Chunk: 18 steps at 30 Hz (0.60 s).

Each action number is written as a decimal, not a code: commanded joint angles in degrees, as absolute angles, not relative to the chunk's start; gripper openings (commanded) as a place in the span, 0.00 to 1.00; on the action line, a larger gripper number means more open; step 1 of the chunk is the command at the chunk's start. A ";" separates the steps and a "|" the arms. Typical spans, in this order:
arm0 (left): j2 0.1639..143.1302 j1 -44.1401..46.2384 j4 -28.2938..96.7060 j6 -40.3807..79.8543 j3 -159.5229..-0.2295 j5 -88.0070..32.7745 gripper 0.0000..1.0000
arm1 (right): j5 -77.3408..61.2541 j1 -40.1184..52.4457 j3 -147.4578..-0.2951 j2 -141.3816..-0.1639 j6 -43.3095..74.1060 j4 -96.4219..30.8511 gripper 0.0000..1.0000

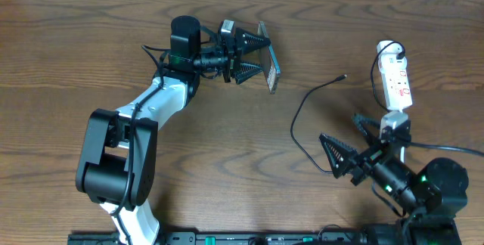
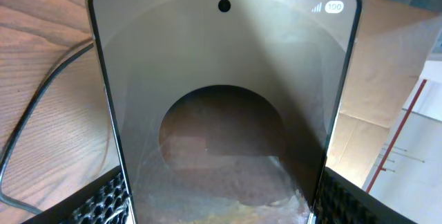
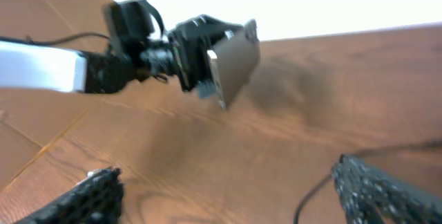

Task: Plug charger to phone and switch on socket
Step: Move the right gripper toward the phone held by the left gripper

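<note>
**Phone gripped, charger not yet plugged**

The left gripper (image 1: pixel 253 56) pinches the phone (image 1: pixel 270 67) by its sides and holds it on edge. The right gripper (image 1: pixel 352 150) is spread wide and empty, high above the table. The cable tip lies on the table (image 1: pixel 227 162), between phone and socket (image 1: pixel 396 82), well apart from the phone. So plugging remains to be done, and the switch after it, I judge; the switch itself is too small to read.

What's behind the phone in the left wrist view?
Around the phone: wooden table and the charger cable at left, cardboard at right. Straight behind it is covered.
</note>
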<state>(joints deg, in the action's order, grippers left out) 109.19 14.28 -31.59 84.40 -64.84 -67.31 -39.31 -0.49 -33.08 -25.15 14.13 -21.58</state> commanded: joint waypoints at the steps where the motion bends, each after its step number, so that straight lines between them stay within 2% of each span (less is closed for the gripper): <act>1: 108.86 13.89 -32.47 87.48 -65.43 -68.07 0.60 | -40.80 0.56 -33.91 -29.98 12.99 -17.43 0.92; 9: 108.86 13.89 -32.47 91.20 -65.43 -68.07 0.60 | -30.74 13.08 -33.93 -43.90 11.64 -4.25 0.91; 18: 108.86 13.89 -32.47 94.56 -65.43 -68.03 0.60 | 0.45 30.72 -34.00 -55.02 11.66 8.69 0.90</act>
<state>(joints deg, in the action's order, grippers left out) 109.19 14.28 -31.59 92.64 -64.84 -67.13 -14.55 27.11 -33.17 -52.93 12.34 6.37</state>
